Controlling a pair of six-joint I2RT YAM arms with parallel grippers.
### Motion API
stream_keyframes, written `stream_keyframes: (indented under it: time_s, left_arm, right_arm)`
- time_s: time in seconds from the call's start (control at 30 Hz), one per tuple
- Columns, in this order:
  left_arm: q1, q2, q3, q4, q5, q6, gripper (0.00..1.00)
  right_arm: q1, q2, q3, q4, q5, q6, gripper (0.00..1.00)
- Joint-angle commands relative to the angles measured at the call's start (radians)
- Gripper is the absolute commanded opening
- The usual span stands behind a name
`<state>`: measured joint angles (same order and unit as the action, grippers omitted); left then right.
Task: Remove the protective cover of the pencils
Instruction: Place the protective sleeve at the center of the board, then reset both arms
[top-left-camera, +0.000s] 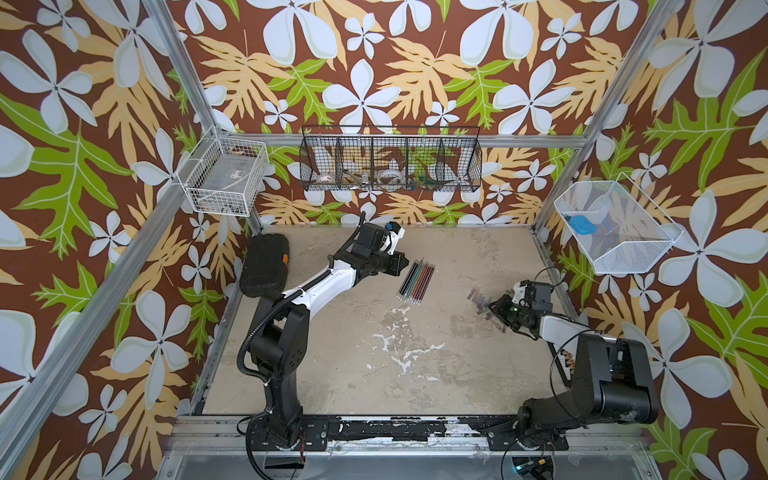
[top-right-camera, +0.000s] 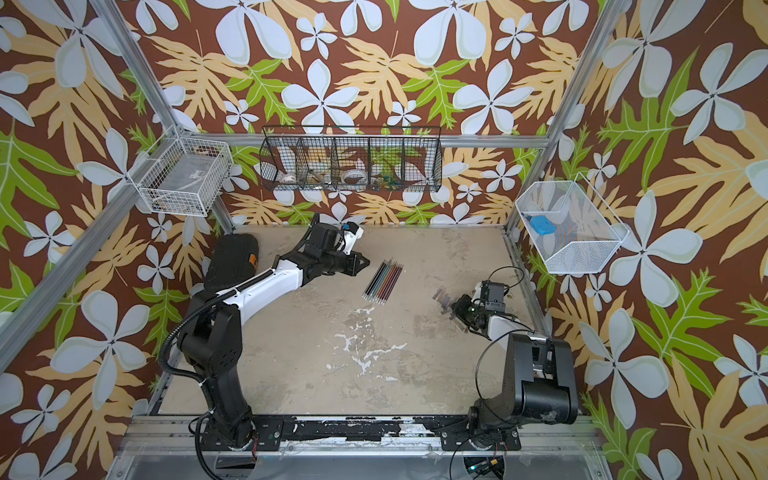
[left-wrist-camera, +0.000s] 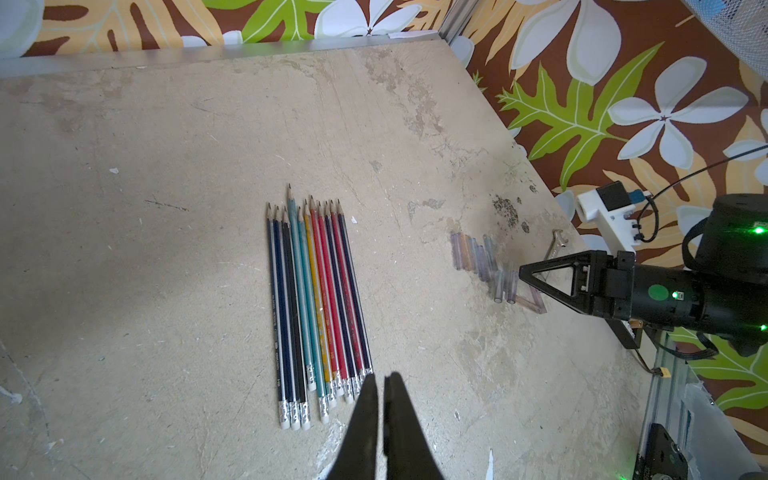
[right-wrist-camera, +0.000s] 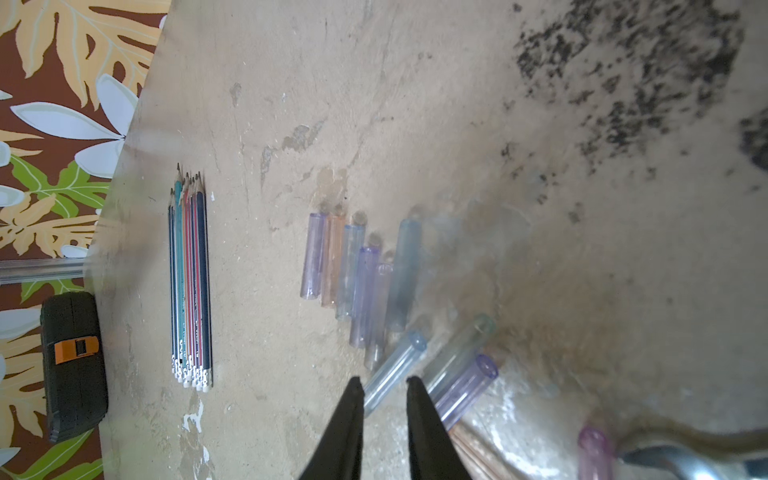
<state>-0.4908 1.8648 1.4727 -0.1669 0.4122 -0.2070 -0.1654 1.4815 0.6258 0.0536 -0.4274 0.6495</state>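
Note:
The pencils (top-left-camera: 417, 277) (top-right-camera: 384, 280) lie side by side in a row at the middle back of the table, their sharpened tips bare in the left wrist view (left-wrist-camera: 318, 303); the right wrist view shows the same pencils (right-wrist-camera: 191, 282) further off. Several translucent protective covers (right-wrist-camera: 357, 270) (top-left-camera: 482, 301) (left-wrist-camera: 478, 257) lie loose at the right. My right gripper (right-wrist-camera: 384, 384) (top-left-camera: 492, 309) hangs over them with its jaws parted, and a clear cover (right-wrist-camera: 395, 370) lies between the tips, slanted on the table. My left gripper (left-wrist-camera: 380, 376) (top-left-camera: 406, 262) is shut and empty, held well above the table to the left of the pencils' tips.
A black case (top-left-camera: 264, 270) (right-wrist-camera: 75, 365) lies at the back left edge. A small metal tool (left-wrist-camera: 555, 245) rests near the right wall beyond the covers. A white wire basket (top-left-camera: 224, 176), a black wire rack (top-left-camera: 390, 160) and a white mesh basket (top-left-camera: 615, 228) hang on the walls.

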Motion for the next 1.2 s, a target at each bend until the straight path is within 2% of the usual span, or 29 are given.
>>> stream_keyframes:
  time_s: [0.0,0.27,0.43,0.5,0.53,0.57,0.6,0.63,0.67,0.8,0.87,0.93,1.0,1.07,1.17]
  left_arm:
    - [0.003,-0.001,0.006,0.018,0.008,-0.001,0.09]
    - [0.005,-0.021,-0.03,0.068,0.01,-0.001,0.1]
    - [0.035,-0.12,-0.194,0.303,0.061,-0.054,0.21]
    - [0.051,-0.173,-0.268,0.397,0.077,-0.066,0.33]
    - [0.059,-0.203,-0.298,0.424,0.067,-0.068,0.5]
    - [0.063,-0.236,-0.322,0.442,0.045,-0.064,0.77]
    - [0.063,-0.267,-0.345,0.456,0.022,-0.058,0.99]
    - [0.064,-0.31,-0.377,0.481,-0.006,-0.056,1.0]
    - [0.064,-0.369,-0.42,0.516,-0.031,-0.061,1.0]
    - [0.069,-0.603,-0.67,0.686,-0.226,-0.103,1.0]
    - [0.07,-0.725,-0.811,0.736,-0.385,-0.085,1.0]
    - [0.074,-0.812,-0.921,0.758,-0.577,-0.076,1.0]
    - [0.093,-0.869,-0.989,0.738,-0.719,-0.083,1.0]
    - [0.113,-0.899,-1.021,0.702,-0.787,-0.045,1.0]
    - [0.113,-0.901,-1.072,0.737,-0.815,0.062,1.0]
  right_arm:
    - [0.0,-0.006,0.006,0.011,-0.006,-0.001,0.22]
    - [0.0,-0.054,0.028,-0.041,0.051,-0.078,0.23]
    - [0.019,-0.193,0.012,-0.024,0.158,-0.191,0.35]
    - [0.055,-0.288,-0.014,-0.009,0.239,-0.216,0.44]
    - [0.086,-0.347,-0.026,-0.014,0.299,-0.225,0.49]
    - [0.117,-0.409,-0.037,-0.018,0.362,-0.235,0.56]
    - [0.15,-0.466,-0.048,-0.02,0.418,-0.246,0.64]
    - [0.18,-0.533,-0.063,-0.017,0.482,-0.26,0.77]
    - [0.202,-0.598,-0.081,-0.009,0.537,-0.272,0.99]
    - [0.212,-0.825,-0.199,0.083,0.72,-0.284,1.0]
    - [0.21,-0.945,-0.339,0.24,0.804,-0.265,1.0]
    - [0.21,-1.033,-0.502,0.446,0.856,-0.325,1.0]
    - [0.209,-1.095,-0.606,0.521,0.915,-0.373,1.0]
    - [0.21,-1.116,-0.637,0.496,0.952,-0.381,1.0]
    - [0.21,-1.078,-0.657,0.53,0.94,-0.386,1.0]
